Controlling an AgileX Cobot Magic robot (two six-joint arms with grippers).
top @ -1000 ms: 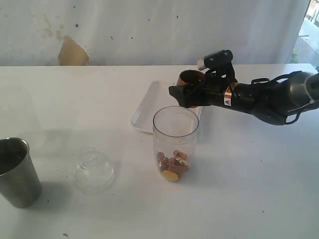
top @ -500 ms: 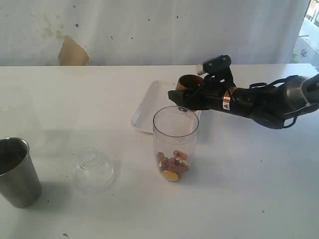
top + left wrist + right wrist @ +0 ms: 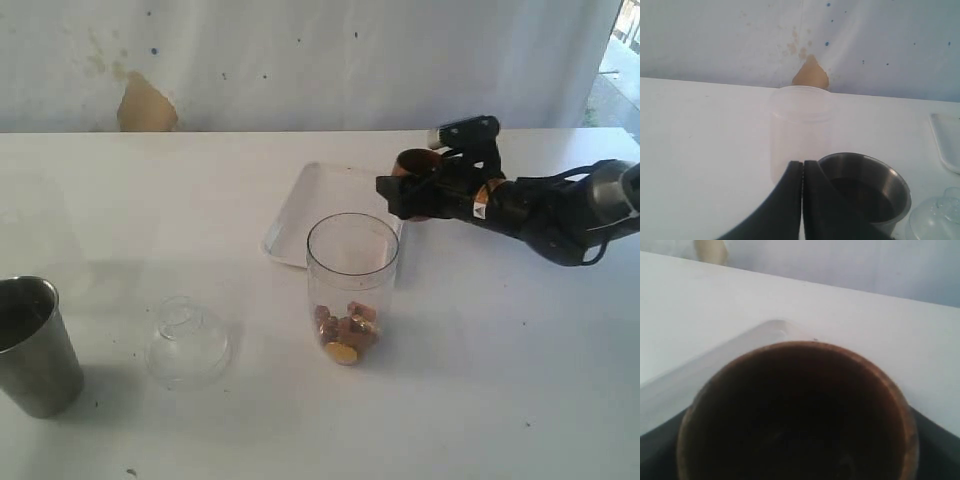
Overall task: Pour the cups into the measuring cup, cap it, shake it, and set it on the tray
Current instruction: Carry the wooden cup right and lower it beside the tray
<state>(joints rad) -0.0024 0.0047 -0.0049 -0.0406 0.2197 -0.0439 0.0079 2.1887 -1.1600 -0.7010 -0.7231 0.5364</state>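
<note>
The clear measuring cup (image 3: 352, 285) stands mid-table with brown and yellow pieces (image 3: 345, 330) at its bottom. To its right and behind it, my right gripper (image 3: 410, 195) is shut on the brown wooden cup (image 3: 415, 165), held above the table with its mouth up. In the right wrist view the wooden cup (image 3: 800, 410) fills the frame and its inside is dark. The steel tumbler (image 3: 35, 345) stands at the front left. My left gripper (image 3: 802, 167) is shut on nothing, just beside the steel tumbler (image 3: 865, 185). The white tray (image 3: 300, 215) lies behind the measuring cup.
A clear domed lid (image 3: 188, 342) rests on the table between the steel tumbler and the measuring cup. A frosted white plastic cup (image 3: 800, 125) stands beyond the steel tumbler. A white wall with a brown stain (image 3: 145, 105) backs the table.
My right gripper has drawn back to the right, away from the measuring cup's mouth, and the wooden cup has stayed about upright. The left gripper has not moved.
</note>
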